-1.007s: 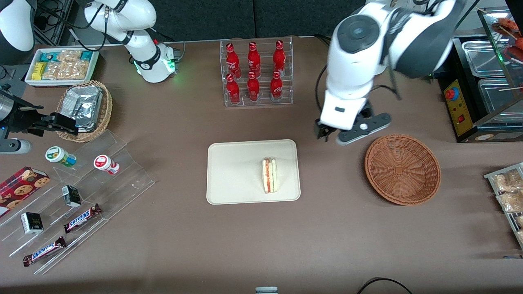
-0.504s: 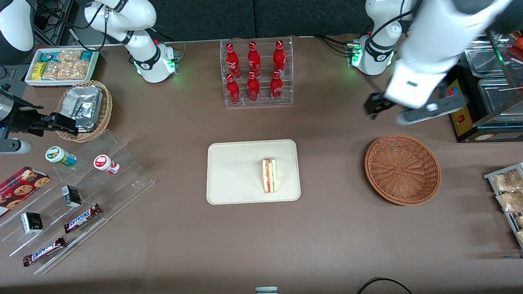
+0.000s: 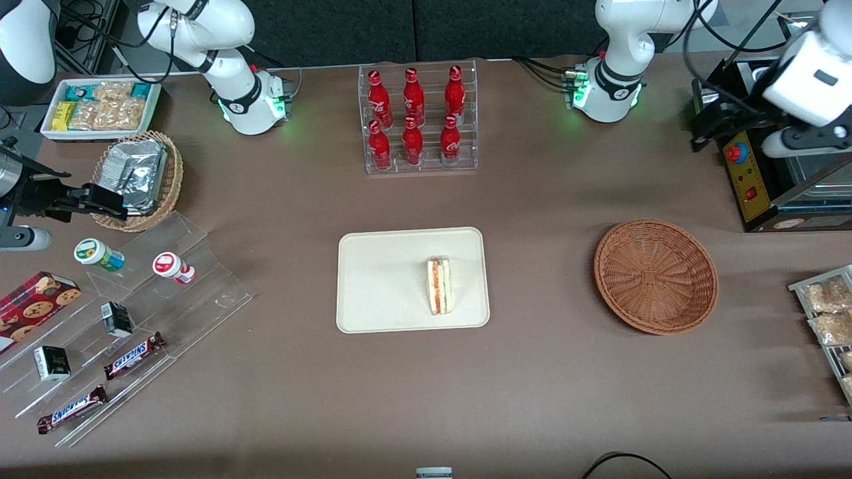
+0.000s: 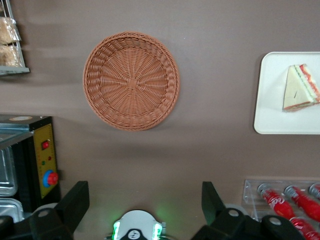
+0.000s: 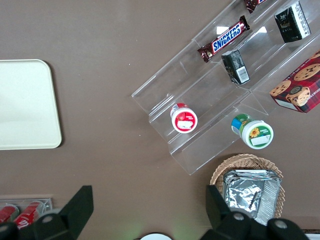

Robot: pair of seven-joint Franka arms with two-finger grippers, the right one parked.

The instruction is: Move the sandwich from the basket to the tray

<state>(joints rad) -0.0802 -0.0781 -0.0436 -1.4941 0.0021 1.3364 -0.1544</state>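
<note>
With the sandwich (image 3: 438, 286) resting on the tray (image 3: 379, 279) at frame centre, lying toward the tray's edge nearest the basket (image 3: 655, 276): transfer step judged complete. Basket empty at centre right of the front view, well apart from the tray. Gripper (image 3: 722, 123) raised at upper right, near the black control box (image 3: 749, 176), fingers (image 4: 75, 202) spread and holding nothing. Next move, as judged: none on the sandwich; parking of the arm only.
</note>
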